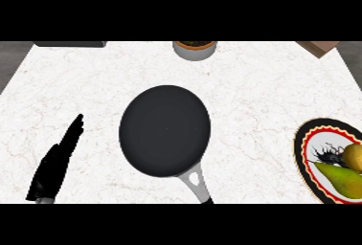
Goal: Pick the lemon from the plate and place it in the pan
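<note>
We see the pan at the counter's centre, bare inside, handle toward 5 o'clock. The lemon sits on the plate at 4 o'clock, touching a pear. Our left hand rests at 8 o'clock, fingers straight and together. A pot stands at 12 o'clock.

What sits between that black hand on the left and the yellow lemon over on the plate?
In the head view, the black pan lies between the left hand and the lemon on the plate; otherwise only bare counter.
</note>
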`<state>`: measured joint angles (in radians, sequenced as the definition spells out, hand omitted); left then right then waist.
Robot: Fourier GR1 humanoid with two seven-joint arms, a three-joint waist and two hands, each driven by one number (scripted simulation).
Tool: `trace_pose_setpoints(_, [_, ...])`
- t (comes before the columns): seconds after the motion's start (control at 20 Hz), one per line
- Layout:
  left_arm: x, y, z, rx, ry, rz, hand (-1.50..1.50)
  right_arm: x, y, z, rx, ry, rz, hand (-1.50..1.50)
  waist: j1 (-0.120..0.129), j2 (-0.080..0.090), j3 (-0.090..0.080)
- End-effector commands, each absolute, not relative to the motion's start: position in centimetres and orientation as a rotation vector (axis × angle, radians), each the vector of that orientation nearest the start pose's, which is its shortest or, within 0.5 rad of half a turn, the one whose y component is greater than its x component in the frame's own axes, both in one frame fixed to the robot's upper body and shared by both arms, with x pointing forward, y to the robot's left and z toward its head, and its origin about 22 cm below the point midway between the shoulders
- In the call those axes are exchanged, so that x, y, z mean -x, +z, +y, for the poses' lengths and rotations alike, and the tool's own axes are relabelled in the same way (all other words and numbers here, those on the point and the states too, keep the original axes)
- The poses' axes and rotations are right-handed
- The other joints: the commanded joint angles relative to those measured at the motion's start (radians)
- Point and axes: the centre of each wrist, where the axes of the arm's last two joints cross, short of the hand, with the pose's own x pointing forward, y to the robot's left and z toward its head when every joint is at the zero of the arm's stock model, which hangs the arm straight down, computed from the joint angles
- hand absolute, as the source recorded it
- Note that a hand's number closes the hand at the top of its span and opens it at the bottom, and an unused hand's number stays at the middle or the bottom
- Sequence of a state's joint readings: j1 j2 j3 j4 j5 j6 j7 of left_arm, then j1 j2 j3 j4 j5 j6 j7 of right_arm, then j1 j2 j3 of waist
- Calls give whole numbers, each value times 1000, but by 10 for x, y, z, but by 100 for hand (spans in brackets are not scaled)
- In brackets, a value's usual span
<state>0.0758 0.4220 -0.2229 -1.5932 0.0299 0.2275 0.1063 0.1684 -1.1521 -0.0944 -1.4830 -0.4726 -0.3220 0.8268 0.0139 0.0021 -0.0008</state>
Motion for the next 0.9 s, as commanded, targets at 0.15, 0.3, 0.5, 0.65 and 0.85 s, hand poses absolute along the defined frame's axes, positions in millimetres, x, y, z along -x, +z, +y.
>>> trace_pose_setpoints(0.15, [-226, 21, 279, -324, -272, -1396, 0, -242, 171, -483, 727, -101, -530, -150, 6, 1, 1])
trace_pose_setpoints(0.3, [-227, 14, 283, -349, -279, -1395, 0, -255, 160, -464, 713, -52, -466, -150, 1, 0, 1])
trace_pose_setpoints(0.5, [-217, 5, 262, -322, -283, -1392, 0, -267, 150, -457, 656, 62, -371, -150, 12, 1, 1])
trace_pose_setpoints(0.65, [-218, 22, 301, -336, -289, -1386, 0, -271, 151, -468, 622, 67, -315, -150, 6, -1, 1])
trace_pose_setpoints(0.85, [-222, 9, 283, -326, -280, -1376, 0, -294, 166, -457, 625, 85, -271, -150, 2, 0, 0])
